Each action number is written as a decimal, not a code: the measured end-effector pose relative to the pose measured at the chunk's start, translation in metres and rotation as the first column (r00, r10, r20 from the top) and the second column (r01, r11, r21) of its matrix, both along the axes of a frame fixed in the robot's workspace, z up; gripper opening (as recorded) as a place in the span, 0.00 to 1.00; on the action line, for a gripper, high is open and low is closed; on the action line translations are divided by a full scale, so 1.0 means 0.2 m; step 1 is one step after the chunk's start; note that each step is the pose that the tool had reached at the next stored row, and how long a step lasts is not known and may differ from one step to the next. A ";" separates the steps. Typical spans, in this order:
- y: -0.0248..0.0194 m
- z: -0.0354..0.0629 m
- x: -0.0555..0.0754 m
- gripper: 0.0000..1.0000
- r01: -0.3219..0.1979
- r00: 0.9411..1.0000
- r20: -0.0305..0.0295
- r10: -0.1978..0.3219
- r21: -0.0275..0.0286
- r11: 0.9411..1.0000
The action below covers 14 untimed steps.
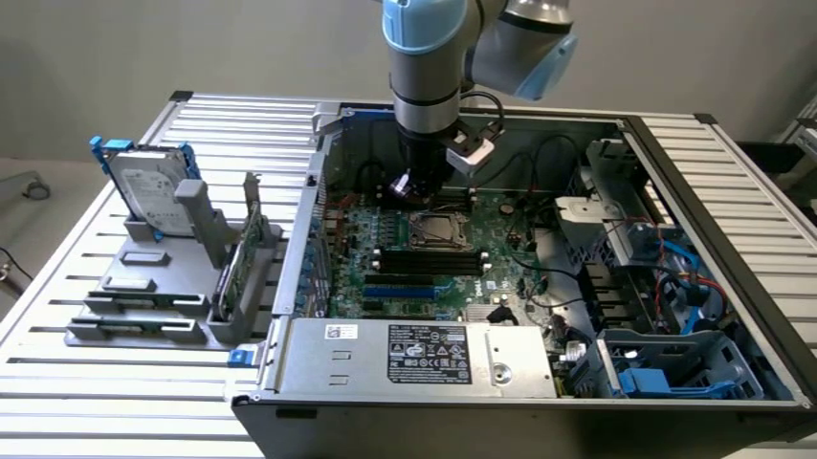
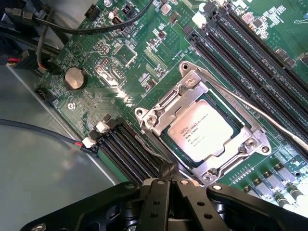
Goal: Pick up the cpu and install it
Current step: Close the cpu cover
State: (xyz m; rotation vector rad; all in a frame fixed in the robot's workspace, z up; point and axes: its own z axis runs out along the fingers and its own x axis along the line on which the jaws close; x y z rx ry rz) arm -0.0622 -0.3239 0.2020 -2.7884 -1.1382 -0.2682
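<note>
The cpu [image 2: 206, 132], a small square chip with a dull silver printed top, lies flat inside the metal-framed socket [image 2: 154, 118] on the green motherboard [image 2: 120, 57]. The frame overlaps the chip's edges, and a thin metal lever [image 2: 269, 120] runs along one side of the socket. My gripper [image 2: 169, 169] is shut with nothing between its black fingers, and its tips hover just beside the socket's frame. In the exterior view the gripper [image 1: 406, 188] hangs inside the open computer case, a little above and behind the socket [image 1: 435, 229].
Black memory slots [image 2: 250, 57] flank the socket, and loose cables [image 2: 62, 29] cross the board. The case walls [image 1: 306, 220] and a power supply [image 1: 422, 354] hem in the board. On the exterior view's left, a hard drive with blue rails [image 1: 147, 186] stands in a grey rack [image 1: 141, 287].
</note>
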 end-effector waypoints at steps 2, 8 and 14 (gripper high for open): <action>0.000 0.000 -0.01 0.11 0.000 1.000 0.000 0.000 0.001 1.000; 0.000 0.000 -0.01 0.11 0.000 1.000 0.000 0.000 0.002 1.000; 0.000 -0.001 -0.01 0.11 0.000 1.000 0.000 0.000 0.004 1.000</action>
